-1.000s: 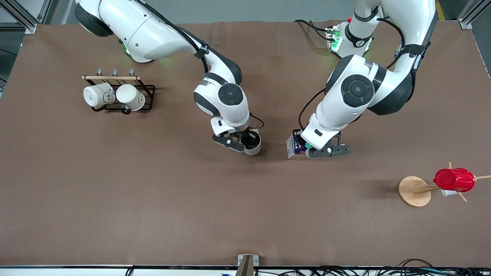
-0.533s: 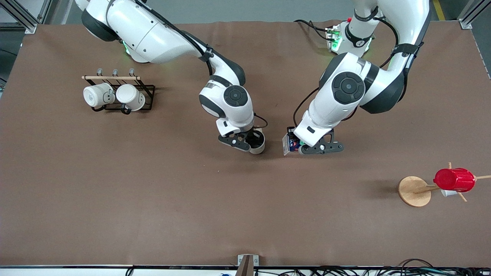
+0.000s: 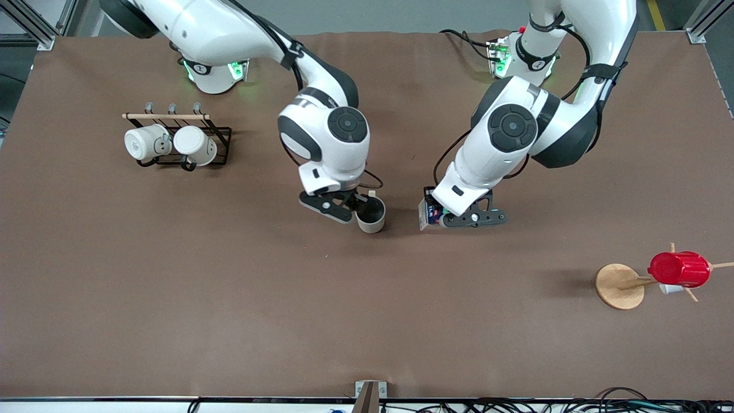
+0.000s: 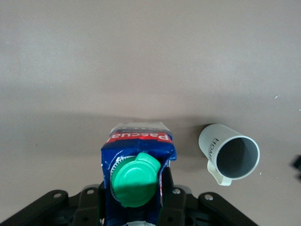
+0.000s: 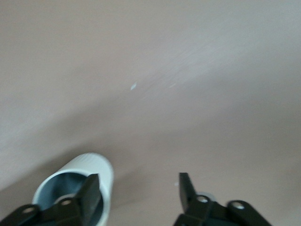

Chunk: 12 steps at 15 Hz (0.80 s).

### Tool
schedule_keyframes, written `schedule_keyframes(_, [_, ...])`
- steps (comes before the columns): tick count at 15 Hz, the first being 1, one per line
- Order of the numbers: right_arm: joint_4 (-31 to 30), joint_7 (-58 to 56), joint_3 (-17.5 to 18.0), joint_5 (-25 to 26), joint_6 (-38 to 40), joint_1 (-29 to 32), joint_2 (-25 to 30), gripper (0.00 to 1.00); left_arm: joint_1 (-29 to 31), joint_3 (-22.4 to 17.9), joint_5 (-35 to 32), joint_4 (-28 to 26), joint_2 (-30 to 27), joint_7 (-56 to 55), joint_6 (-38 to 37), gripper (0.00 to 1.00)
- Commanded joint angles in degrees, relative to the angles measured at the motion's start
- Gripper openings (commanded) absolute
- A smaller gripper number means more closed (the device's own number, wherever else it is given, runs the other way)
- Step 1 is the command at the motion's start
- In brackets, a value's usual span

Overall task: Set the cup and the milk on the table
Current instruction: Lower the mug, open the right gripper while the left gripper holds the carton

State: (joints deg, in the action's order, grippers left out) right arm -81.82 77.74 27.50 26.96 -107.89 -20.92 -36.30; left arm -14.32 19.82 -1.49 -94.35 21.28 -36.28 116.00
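Observation:
The cream-white cup (image 3: 370,217) stands upright on the brown table (image 3: 367,321), grey inside showing. My right gripper (image 3: 355,205) is just above its rim, open; in the right wrist view (image 5: 137,181) one finger (image 5: 89,193) crosses the cup's mouth (image 5: 80,174) and nothing sits between the fingers. My left gripper (image 3: 444,217) is shut on the blue and white milk carton (image 3: 425,213), held upright above the table beside the cup, toward the left arm's end. The left wrist view shows the carton (image 4: 138,141) with its green cap between my fingers (image 4: 134,188), and the cup (image 4: 230,150) next to it.
A black wire rack (image 3: 221,137) with two white mugs stands toward the right arm's end. A wooden stand (image 3: 619,285) carrying a red cup (image 3: 679,268) stands toward the left arm's end, nearer the front camera. Cables lie near the left arm's base.
The right arm swung toward its own end of the table and its wrist rose; the cup shifted slightly the same way. The left gripper carried the milk a little closer to the cup.

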Motion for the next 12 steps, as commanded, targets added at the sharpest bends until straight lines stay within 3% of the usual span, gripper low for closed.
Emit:
schedule_keyframes(1, [-3.17,-7.05,0.45,0.64,6.7,5.78,8.24,1.0,-1.68,-0.14,-0.36,1.53,1.04,-0.99,-0.51,0.4])
schedule_keyframes(5, [-6.33,-21.53,0.44,-0.67,9.27,16.94,19.85,1.0,-3.79,-0.14,-0.27,1.53,1.31,-1.6,-0.51,0.4])
schedule_keyframes(7, [-6.07,-32.77,-1.39,-6.88,10.15,21.69,23.54,1.0,-5.53,-0.31,-0.53,1.53,1.83,-3.79,-0.34,0.4])
schedule_keyframes(9, [-6.07,-44.9,-8.92,-12.43,11.64,21.72,27.23,1.0,-6.86,-0.4,-3.77,1.53,2.88,-6.42,0.8,0.4])
schedule_keyframes(12, [-5.19,-58.1,-16.76,-18.16,15.07,21.71,30.93,1.0,-7.13,-0.4,-5.81,3.19,5.95,-10.38,3.52,0.4])
